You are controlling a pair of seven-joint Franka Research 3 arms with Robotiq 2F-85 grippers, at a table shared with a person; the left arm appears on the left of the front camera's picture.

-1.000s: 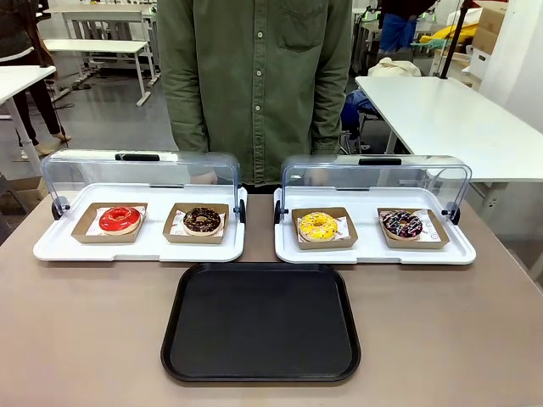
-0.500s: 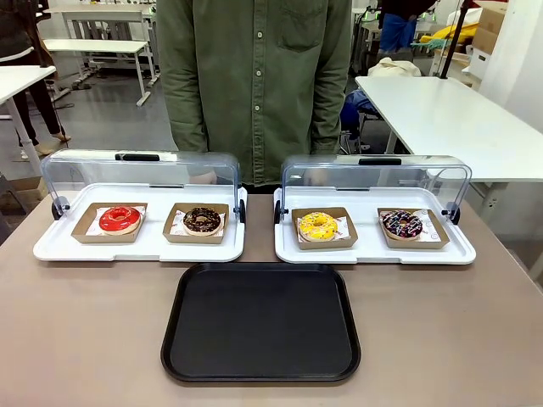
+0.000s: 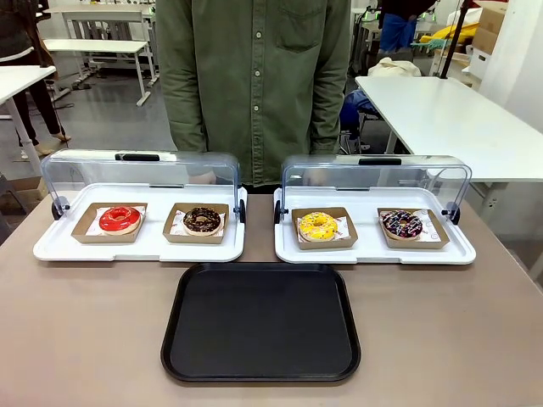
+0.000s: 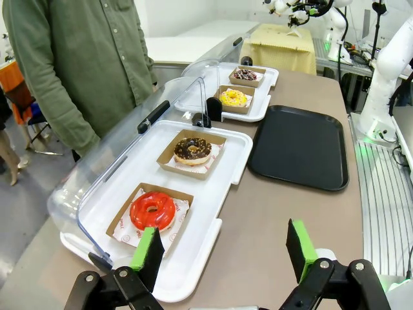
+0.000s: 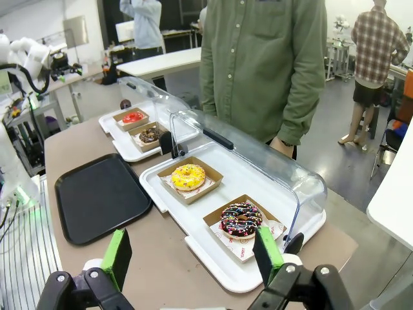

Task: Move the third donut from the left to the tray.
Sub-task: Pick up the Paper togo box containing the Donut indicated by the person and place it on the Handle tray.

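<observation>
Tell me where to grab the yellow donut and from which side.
Probably pinch the yellow donut across one side of its ring, one finger in the hole, coming down from the robot's side. It lies flat in its cardboard box, hole up, and the clear lid stands open at the far side, leaving top and near side free.

The table (image 3: 85,339) bears the tray (image 3: 261,322) — beyond it, left white tray (image 3: 136,250) and right white tray (image 3: 373,254).

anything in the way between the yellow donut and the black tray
Only the near wall of the donut's cardboard box and the white tray's low front rim. The yellow donut sits uncovered, its clear lid swung back toward the person, and the black tray lies just in front of that rim.
</observation>
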